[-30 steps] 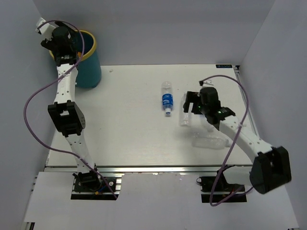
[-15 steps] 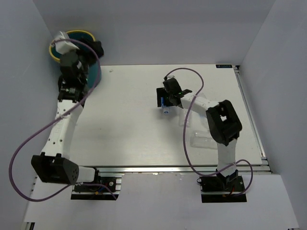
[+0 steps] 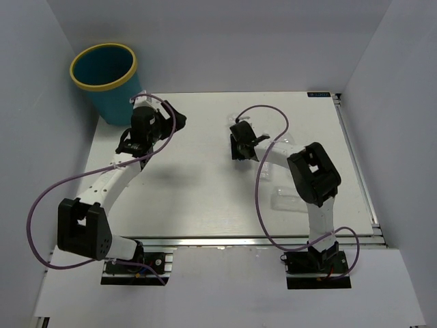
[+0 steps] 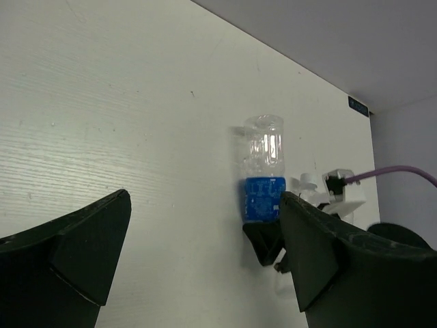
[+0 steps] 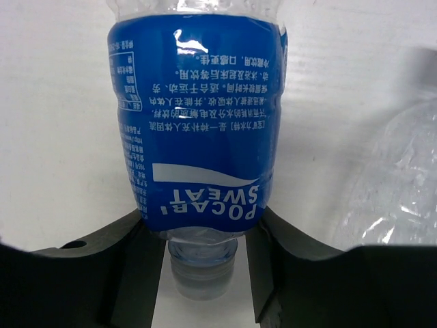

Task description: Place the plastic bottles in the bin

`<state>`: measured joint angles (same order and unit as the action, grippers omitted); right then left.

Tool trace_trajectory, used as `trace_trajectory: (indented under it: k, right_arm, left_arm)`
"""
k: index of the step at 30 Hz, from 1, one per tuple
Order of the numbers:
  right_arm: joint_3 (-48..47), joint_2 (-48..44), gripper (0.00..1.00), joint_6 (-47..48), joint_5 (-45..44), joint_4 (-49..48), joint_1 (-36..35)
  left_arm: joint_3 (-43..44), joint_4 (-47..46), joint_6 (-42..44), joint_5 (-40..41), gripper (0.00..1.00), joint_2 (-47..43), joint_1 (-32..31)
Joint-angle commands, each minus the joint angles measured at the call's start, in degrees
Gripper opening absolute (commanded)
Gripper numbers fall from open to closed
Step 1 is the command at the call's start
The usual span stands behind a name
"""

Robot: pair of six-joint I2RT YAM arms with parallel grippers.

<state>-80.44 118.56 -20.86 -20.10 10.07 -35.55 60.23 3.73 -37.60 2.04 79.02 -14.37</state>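
Note:
A plastic bottle (image 5: 198, 116) with a blue label and a pale cap lies on the white table, also seen in the left wrist view as a clear bottle (image 4: 265, 171). My right gripper (image 5: 201, 229) is shut on it, one finger on each side at the label's lower edge near the neck. In the top view that right gripper (image 3: 239, 145) covers the bottle. My left gripper (image 3: 169, 121) hangs open over the table's left half with nothing in it, its dark fingers (image 4: 75, 253) wide apart. The teal bin (image 3: 102, 76) with a yellow rim stands at the far left corner.
A crumpled clear bottle (image 3: 295, 199) lies near the right arm's elbow, and another clear bottle (image 5: 399, 184) sits just right of the held one. The table's right rail (image 3: 355, 164) and grey walls close the space in.
My left arm has swung away from the bin and down over the table's left half. My right gripper has moved left onto the blue-label bottle and shut on it.

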Motion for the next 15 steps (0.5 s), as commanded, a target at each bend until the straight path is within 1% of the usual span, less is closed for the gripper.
trace_trajectory:
  k: [1, 2, 3, 4, 5, 6, 7, 8, 12, 15]
  right_arm:
    - [6.95, -8.49, 0.15, 5.54, 4.96, -7.66, -1.54]
    - [9.23, -10.52, 0.11, 6.7, 7.85, -9.34, -1.97]
    - [14.47, -12.81, 0.11, 7.32, 9.19, -12.41, -2.68]
    - [16.96, -17.18, 0.12, 7.76, 10.85, -16.35, -2.77]
    - [21.08, -20.97, 0.12, 7.07, 15.05, -17.96, -2.86]
    - [22.68, -22.48, 0.12, 7.06, 17.0, -19.19, -2.94]
    - [23.83, -23.8, 0.12, 6.45, 19.02, -19.99, -2.95]
    - [24.71, -24.77, 0.12, 6.19, 23.57, -21.04, -2.95]
    - [28.06, -28.21, 0.11, 3.37, 29.32, -24.91, -3.91]
    - [26.14, -27.16, 0.11, 2.93, 32.84, -23.96, -4.79]
  left_arm:
    - [1.74, -1.87, -1.59, -1.95, 0.98, 1.74, -0.74]
    - [1.3, -2.84, -1.59, -6.31, 0.98, 3.4, -1.09]
    - [1.38, -4.94, -1.68, -7.83, 0.98, 4.46, -1.45]
    - [1.82, -5.22, -2.38, -8.89, 0.98, 5.52, -2.15]
    - [2.43, -5.83, -3.26, -10.73, 0.98, 7.62, -2.85]
    - [2.61, -6.1, -3.26, -11.09, 0.98, 8.59, -2.86]
    - [2.61, -6.71, -4.48, -11.44, 0.98, 9.47, -3.55]
    - [2.27, -7.67, -4.93, -13.01, 0.98, 10.79, -3.82]
    - [2.09, -10.49, -6.52, -15.23, 0.98, 12.38, -5.05]
    - [1.74, -11.46, -6.52, -15.05, 0.98, 12.56, -6.89]
